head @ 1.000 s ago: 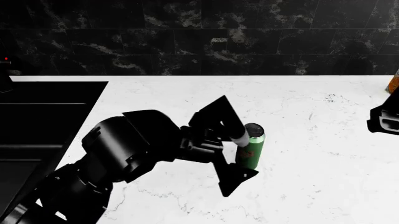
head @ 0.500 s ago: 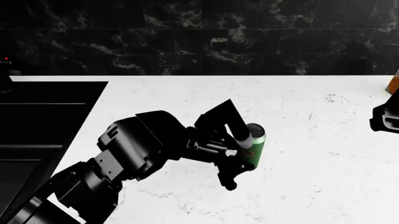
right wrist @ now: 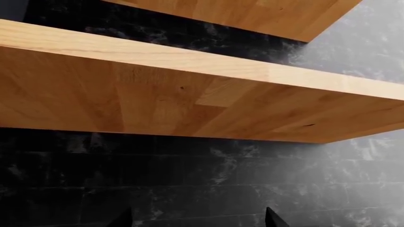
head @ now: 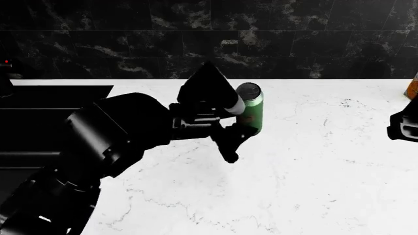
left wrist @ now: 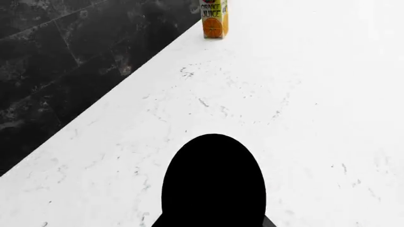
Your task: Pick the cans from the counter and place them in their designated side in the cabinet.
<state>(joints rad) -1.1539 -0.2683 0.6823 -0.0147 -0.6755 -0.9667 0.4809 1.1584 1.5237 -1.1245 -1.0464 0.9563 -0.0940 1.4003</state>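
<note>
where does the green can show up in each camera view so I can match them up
Head view: the green can sits at upper centre, clamped in the left gripper.
Left wrist view: probably the black rounded shape at the lower middle edge; no green shows.
Right wrist view: not in it; only wooden shelves and dark tiles.
Shared landmark: the orange juice carton, also at the head view's right edge.
</note>
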